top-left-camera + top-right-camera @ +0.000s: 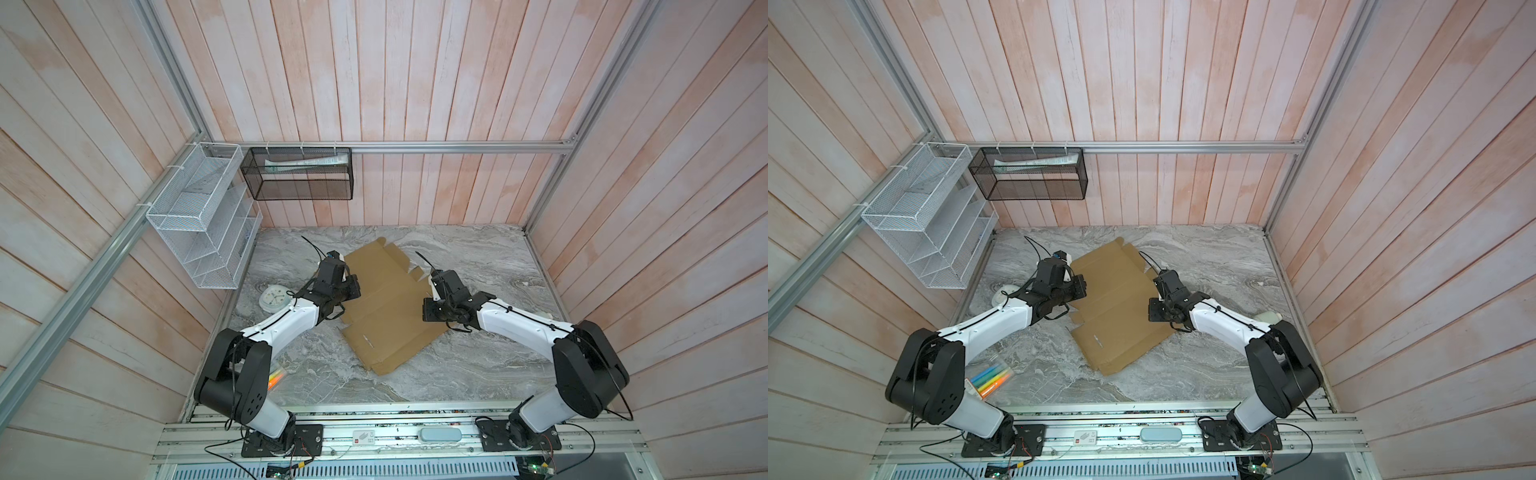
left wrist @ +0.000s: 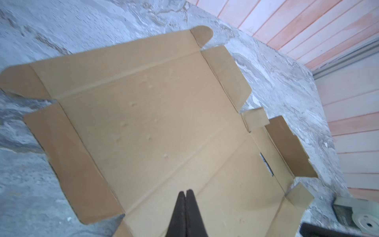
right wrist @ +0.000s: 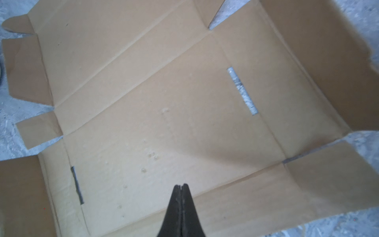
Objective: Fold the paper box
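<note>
The paper box (image 1: 386, 307) is a flat brown die-cut cardboard sheet with creases, slots and side flaps, lying askew in the middle of the marble table (image 1: 478, 266) in both top views (image 1: 1117, 316). My left gripper (image 2: 185, 191) is shut and empty, hovering over the sheet's left part (image 2: 153, 123). Over the sheet's right part (image 3: 164, 102) my right gripper (image 3: 180, 185) is also shut and holds nothing. One long side flap (image 3: 328, 61) is tilted up a little. From above, both wrists hide the fingertips.
A white round clock (image 1: 274, 300) lies left of the sheet. A pack of coloured markers (image 1: 990, 376) sits under the left arm, and a tape roll (image 2: 365, 217) by the right edge. A white wire rack (image 1: 199, 216) and black mesh basket (image 1: 299, 174) hang on the walls.
</note>
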Controlling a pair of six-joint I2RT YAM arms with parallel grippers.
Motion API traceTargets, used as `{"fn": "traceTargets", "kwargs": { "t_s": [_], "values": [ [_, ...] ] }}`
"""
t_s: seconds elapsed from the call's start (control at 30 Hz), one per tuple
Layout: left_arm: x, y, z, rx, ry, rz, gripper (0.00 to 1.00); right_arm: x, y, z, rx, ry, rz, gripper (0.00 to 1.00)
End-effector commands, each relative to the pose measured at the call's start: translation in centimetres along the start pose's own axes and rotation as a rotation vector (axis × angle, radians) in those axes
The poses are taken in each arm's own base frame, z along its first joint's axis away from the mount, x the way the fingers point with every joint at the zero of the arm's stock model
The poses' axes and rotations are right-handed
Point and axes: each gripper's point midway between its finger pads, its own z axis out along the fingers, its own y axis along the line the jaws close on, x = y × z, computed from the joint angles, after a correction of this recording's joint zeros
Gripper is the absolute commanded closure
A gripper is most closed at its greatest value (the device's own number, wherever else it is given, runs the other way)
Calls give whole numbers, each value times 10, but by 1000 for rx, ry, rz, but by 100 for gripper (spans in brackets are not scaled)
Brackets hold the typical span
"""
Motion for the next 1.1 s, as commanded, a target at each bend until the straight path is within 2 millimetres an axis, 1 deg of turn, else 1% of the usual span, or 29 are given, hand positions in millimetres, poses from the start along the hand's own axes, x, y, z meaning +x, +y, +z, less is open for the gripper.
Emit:
{"fn": "traceTargets", "kwargs": {
  "t_s": [0.0,0.1,0.2,0.33,0.47,0.67,0.9,1.07],
  "values": [
    [7,20,20,-78,53,41,100,29,9,-1,0,44,15,100],
    [7,27,37,-96,68,35,100,48,22,1,-38,67,30,100],
    [13,34,50,-117,85,31,100,62,29,5,-69,89,51,100],
    [27,49,60,-167,112,24,100,77,26,17,-81,129,78,100],
    [41,58,63,-180,139,12,100,83,19,27,-45,157,77,100],
    [60,65,63,-177,173,-5,100,80,9,38,-41,170,103,100],
    [83,66,57,-138,206,-49,100,70,-22,48,20,192,131,100],
    [98,69,52,-136,233,-68,100,56,-40,54,50,195,128,100]
  ]
}}
